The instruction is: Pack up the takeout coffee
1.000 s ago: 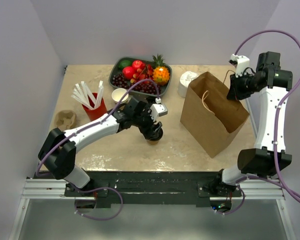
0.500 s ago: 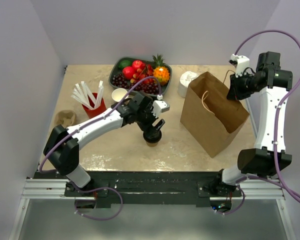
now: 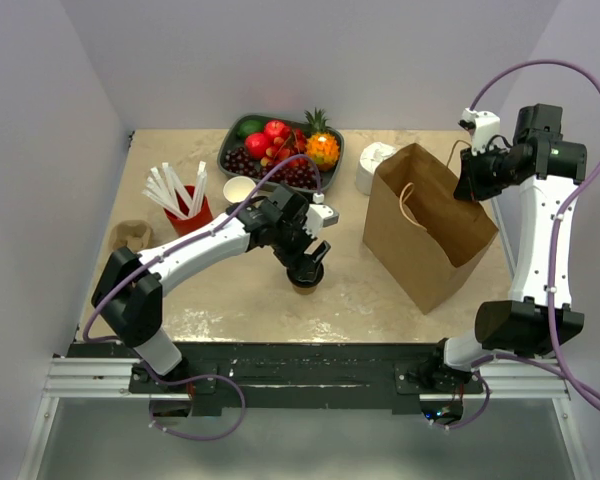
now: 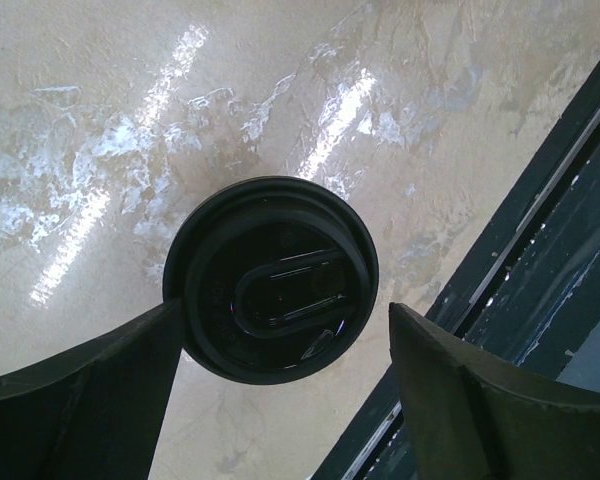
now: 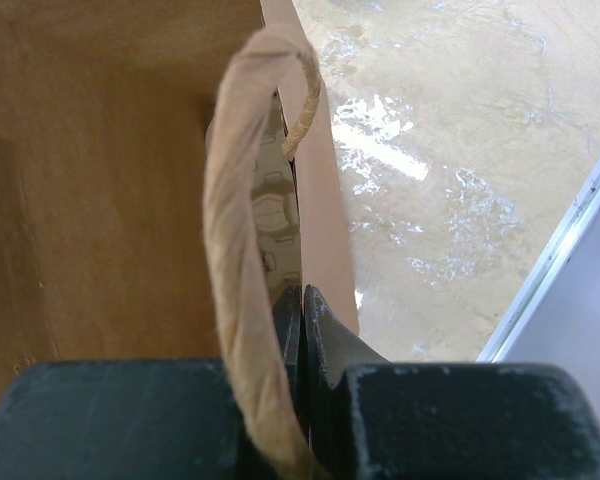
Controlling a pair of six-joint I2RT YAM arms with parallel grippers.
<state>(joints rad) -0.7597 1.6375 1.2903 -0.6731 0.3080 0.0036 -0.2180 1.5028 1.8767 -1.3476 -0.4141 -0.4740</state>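
Observation:
The takeout coffee (image 3: pixel 306 279), a small brown paper cup with a round black lid (image 4: pixel 272 278), stands on the table near the front middle. My left gripper (image 3: pixel 308 262) hangs open right above it. In the left wrist view the left gripper (image 4: pixel 285 318) straddles the lid: the left finger (image 4: pixel 100 390) touches the lid's edge and the right finger (image 4: pixel 460 390) stands apart. My right gripper (image 3: pixel 472 184) is shut on the far rim of the open brown paper bag (image 3: pixel 430 235). The right wrist view shows the right gripper (image 5: pixel 302 296) pinching that bag's rim (image 5: pixel 315 190) beside its twisted handle (image 5: pixel 242 200).
A red cup with white straws (image 3: pixel 188 212), a lidless white cup (image 3: pixel 240 190) and a fruit tray (image 3: pixel 280 146) stand behind the coffee. A white roll (image 3: pixel 374 165) is behind the bag. A brown cup carrier (image 3: pixel 130 237) lies far left. The table's front edge (image 4: pixel 540 220) is close to the coffee.
My left arm has shifted and its wrist has turned, bringing the open fingers over the coffee's lid. The right arm and the bag have not moved.

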